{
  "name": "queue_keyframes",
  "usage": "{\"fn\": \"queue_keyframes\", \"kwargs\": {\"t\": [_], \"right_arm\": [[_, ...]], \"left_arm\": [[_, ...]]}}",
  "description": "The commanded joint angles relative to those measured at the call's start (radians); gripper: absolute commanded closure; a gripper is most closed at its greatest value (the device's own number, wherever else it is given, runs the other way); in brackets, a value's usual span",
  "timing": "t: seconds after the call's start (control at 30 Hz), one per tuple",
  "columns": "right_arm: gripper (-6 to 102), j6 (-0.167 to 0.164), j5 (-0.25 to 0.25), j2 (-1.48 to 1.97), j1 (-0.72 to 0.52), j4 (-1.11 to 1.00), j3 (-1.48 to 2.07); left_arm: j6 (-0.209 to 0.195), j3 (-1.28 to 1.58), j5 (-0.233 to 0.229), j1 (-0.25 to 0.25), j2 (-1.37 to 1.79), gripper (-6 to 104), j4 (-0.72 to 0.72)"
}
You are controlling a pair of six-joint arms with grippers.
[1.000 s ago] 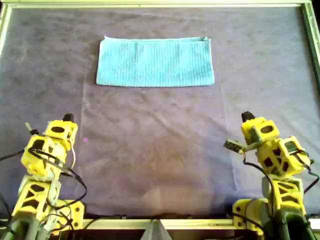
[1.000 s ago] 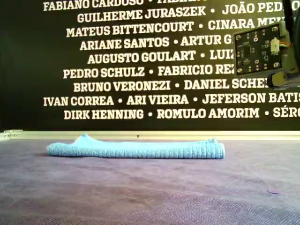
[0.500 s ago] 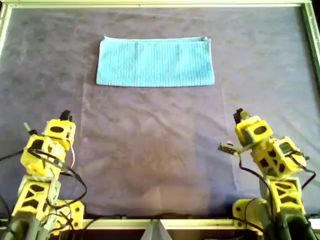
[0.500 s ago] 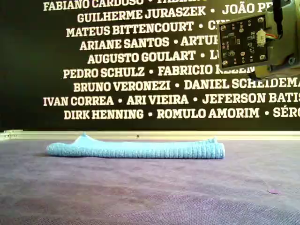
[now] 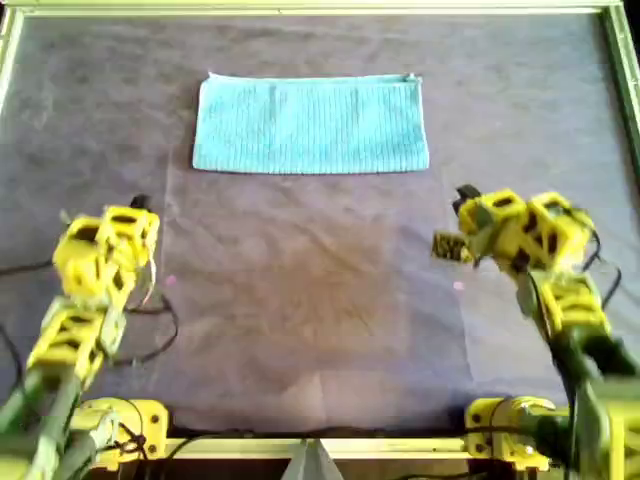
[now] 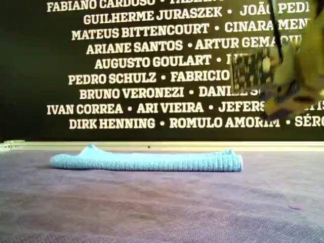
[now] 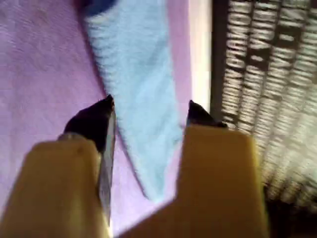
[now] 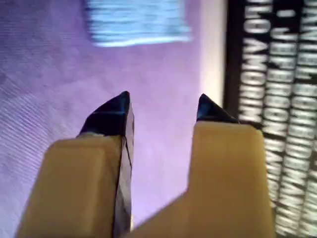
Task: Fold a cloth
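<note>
The first end effector (image 7: pixel 148 111) has its jaws apart on nothing, with the cloth (image 7: pixel 138 99) seen past them. The second end effector (image 8: pixel 163 106) is likewise spread and empty above the purple-grey bench (image 5: pixel 310 280). The cloth (image 5: pixel 311 124) lies folded into a flat strip near the bench's far edge, well apart from both yellow arms.

Overhead looks straight down; exterior low, table-level; both share cloth (image 5: pixel 311 124).
</note>
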Motion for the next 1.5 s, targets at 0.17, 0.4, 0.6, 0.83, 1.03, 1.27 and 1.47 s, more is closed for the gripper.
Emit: {"fn": "queue_keyframes", "kwargs": {"t": [0.17, 0.4, 0.6, 0.83, 1.03, 1.27, 1.47], "right_arm": [[42, -0.003, 0.012, -0.302, 0.146, 0.199, -0.403], [42, -0.005, 0.155, -0.511, 0.189, 0.528, -0.762], [42, -0.005, 0.192, -0.68, 0.19, 0.618, -1.006], [42, -0.005, 0.192, -0.753, 0.19, 0.624, -1.109], [43, -0.005, 0.193, -0.781, 0.192, 0.624, -1.118], [43, -0.005, 0.193, -0.784, 0.192, 0.623, -1.123], [43, -0.005, 0.192, -0.861, 0.192, 0.626, -1.256]], "left_arm": [[-0.026, -0.42, -0.006, 0.008, -0.46, 45, -0.009], [-0.133, -0.58, -0.006, -0.04, -0.614, 45, -0.008], [-0.143, -0.643, -0.008, -0.115, -0.719, 45, -0.006], [-0.143, -0.781, -0.008, -0.117, -0.831, 45, 0.078], [-0.143, -0.91, -0.006, -0.117, -0.907, 45, 0.155], [-0.143, -1.005, -0.006, -0.118, -1.015, 45, 0.156], [-0.143, -1.086, -0.006, -0.118, -1.055, 45, 0.156]]}}
